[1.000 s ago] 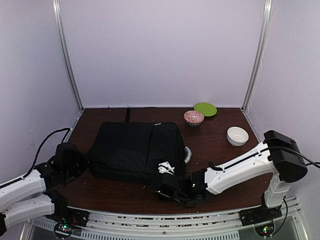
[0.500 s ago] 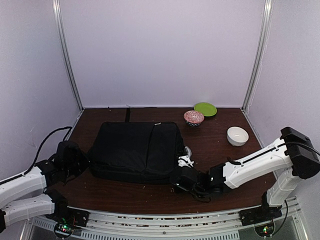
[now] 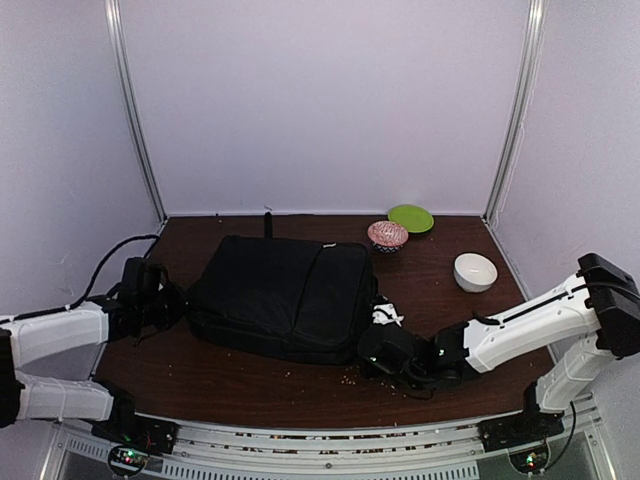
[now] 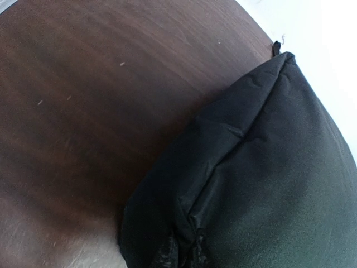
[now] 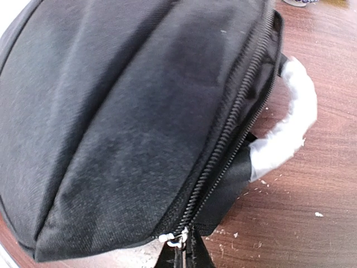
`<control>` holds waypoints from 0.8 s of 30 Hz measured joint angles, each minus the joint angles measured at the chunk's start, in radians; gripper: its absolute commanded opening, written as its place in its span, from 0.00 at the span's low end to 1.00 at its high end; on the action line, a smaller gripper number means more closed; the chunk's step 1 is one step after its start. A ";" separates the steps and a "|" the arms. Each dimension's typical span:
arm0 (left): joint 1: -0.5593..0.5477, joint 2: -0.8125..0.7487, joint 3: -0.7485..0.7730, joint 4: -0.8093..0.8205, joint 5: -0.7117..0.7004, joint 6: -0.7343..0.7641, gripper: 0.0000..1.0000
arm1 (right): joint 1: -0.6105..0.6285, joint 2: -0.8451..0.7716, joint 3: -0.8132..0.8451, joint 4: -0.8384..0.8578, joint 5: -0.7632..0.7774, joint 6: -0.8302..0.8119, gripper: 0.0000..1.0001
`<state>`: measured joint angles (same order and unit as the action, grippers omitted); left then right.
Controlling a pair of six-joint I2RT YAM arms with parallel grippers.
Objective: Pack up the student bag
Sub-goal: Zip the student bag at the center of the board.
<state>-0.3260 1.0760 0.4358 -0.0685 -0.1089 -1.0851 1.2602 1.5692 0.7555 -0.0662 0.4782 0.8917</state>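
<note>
We see the student bag (image 3: 285, 295) lying flat across the middle of the brown table (image 3: 450, 310), stretched between the two arms, its long side slightly askew to the near edge. At its left end the left gripper (image 3: 170, 302) meets the fabric. In the left wrist view its dark fingertips (image 4: 197, 253) sit pressed together at the bottom of the frame, pinching the seam of the bag's rounded corner, with no gap between the jaws that we can make out. At the bag's near right corner the right gripper (image 3: 368, 348) lies low over the table, jaws fully closed on the small silvery zip pull (image 5: 176, 239), where the zip track (image 5: 234, 123) ends. Just right of that track we see the bag's silvery-grey handle (image 5: 287, 111) arching off the end wall, touching neither jaw. Pale crumbs (image 5: 262, 181) dot the wood beside it. Just off the bag's back right corner stand a patterned bowl (image 3: 388, 235) and a green plate (image 3: 411, 218), and further right a white bowl (image 3: 475, 271), apart from both grippers
</note>
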 measured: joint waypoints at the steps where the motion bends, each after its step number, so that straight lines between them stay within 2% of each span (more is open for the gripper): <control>1: 0.010 0.048 0.034 0.005 0.014 0.019 0.00 | 0.005 0.000 0.000 0.000 0.001 -0.004 0.00; 11: 0.081 0.357 0.257 0.069 0.145 0.116 0.00 | 0.045 0.000 0.014 -0.003 -0.002 -0.027 0.00; 19: 0.095 0.485 0.363 0.098 0.208 0.119 0.00 | 0.048 -0.013 0.021 -0.011 0.015 -0.017 0.00; 24: 0.094 0.514 0.389 0.102 0.223 0.120 0.00 | 0.047 -0.055 0.010 -0.014 0.028 -0.002 0.00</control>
<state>-0.2317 1.5898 0.8253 0.0338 0.1139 -0.9653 1.3075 1.5143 0.7654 -0.0799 0.5060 0.8902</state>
